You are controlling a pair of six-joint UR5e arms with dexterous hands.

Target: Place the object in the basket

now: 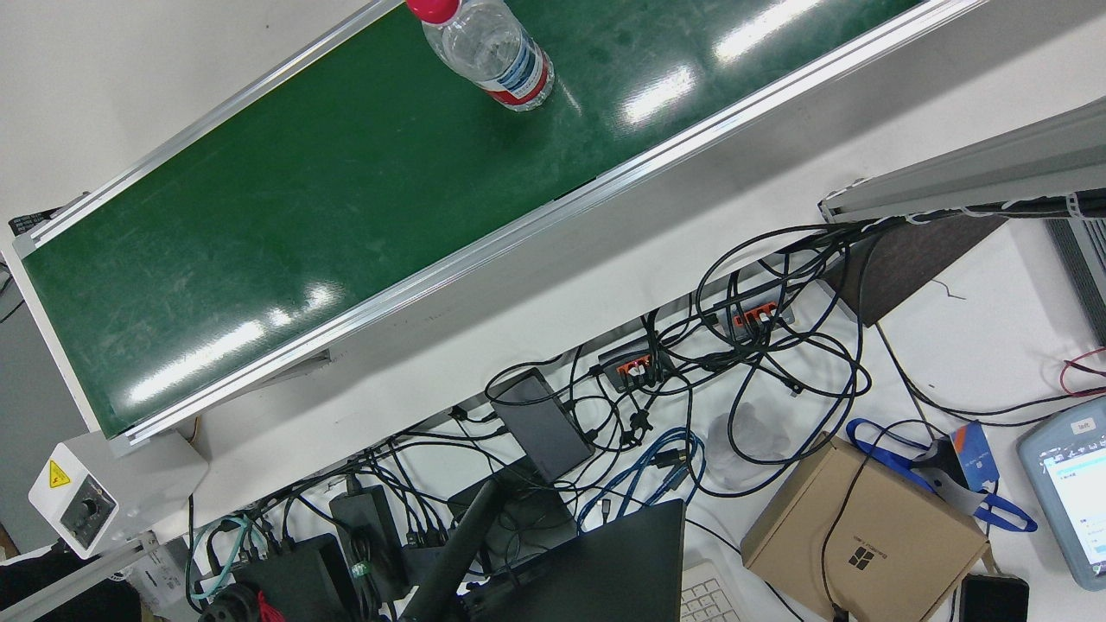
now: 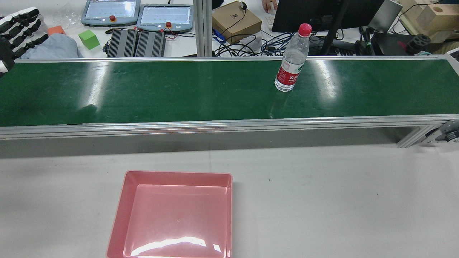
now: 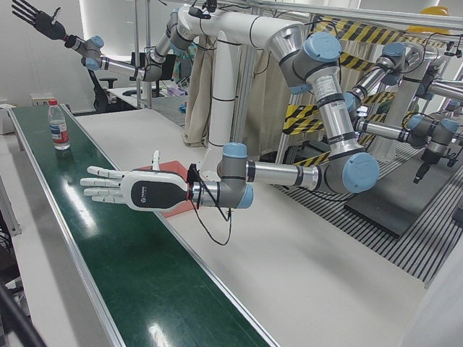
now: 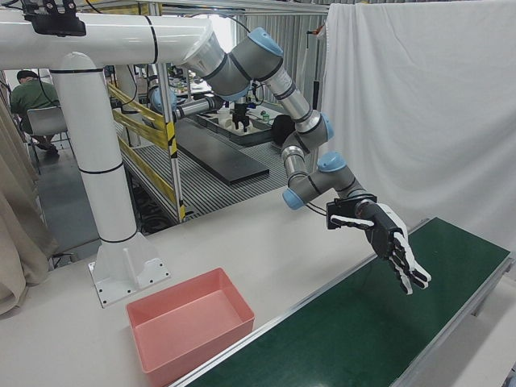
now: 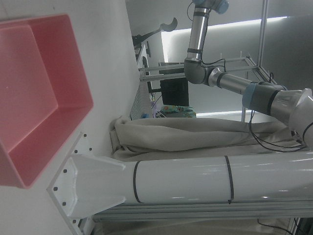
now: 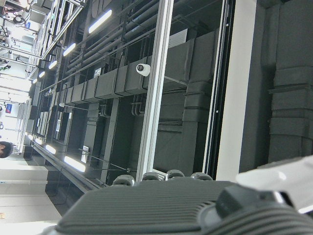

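I see the bottle (image 2: pixel 291 61) upright on the belt (image 2: pixel 179 93) toward the counter's far right. My left robot hand (image 3: pixel 134 189) hovers open, empty; the right robot hand (image 3: pixel 36 18) looks open too.

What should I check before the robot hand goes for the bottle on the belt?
1. Bottle standing upright on the belt, cap on: ok.
2. Left robot hand open and empty, over the belt: ok.
3. Right robot hand open, raised high, away from the bottle: ok.
4. Basket empty, on the table in front of the belt: ok.
5. Belt between the left robot hand and the bottle free of other things: ok.
6. Belt stopped: cannot tell.
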